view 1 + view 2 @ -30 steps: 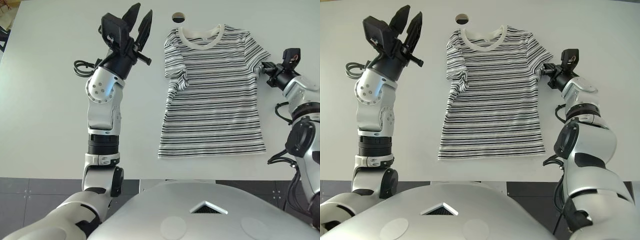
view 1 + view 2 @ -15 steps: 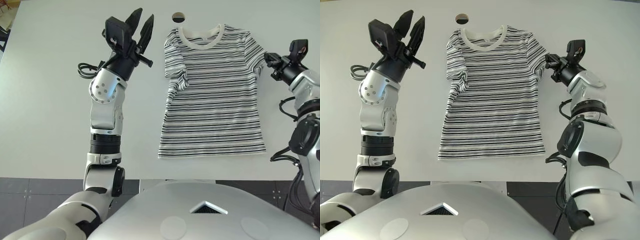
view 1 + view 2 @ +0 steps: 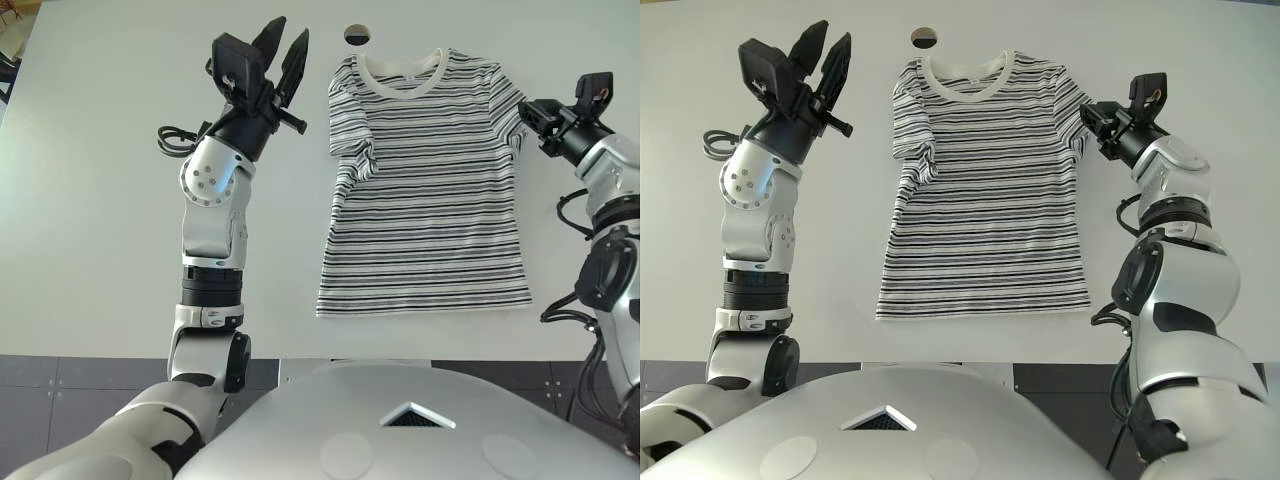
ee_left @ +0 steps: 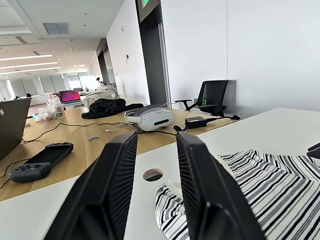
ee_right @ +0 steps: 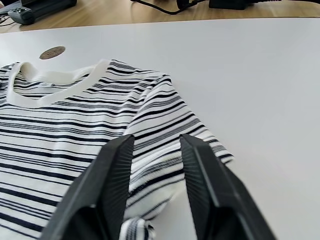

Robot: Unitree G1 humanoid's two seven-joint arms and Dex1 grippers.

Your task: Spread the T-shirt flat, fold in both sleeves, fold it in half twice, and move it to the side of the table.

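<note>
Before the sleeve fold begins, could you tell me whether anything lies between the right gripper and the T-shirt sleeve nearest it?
Nothing visible does. The right gripper, open, sits right at the outer edge of the T-shirt sleeve. In the wrist view its fingers frame the striped fabric, with only bare table beside it.

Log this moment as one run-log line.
shirt: flat on table | left gripper: open, raised beside collar | right gripper: open at right sleeve | half-folds: not done
</note>
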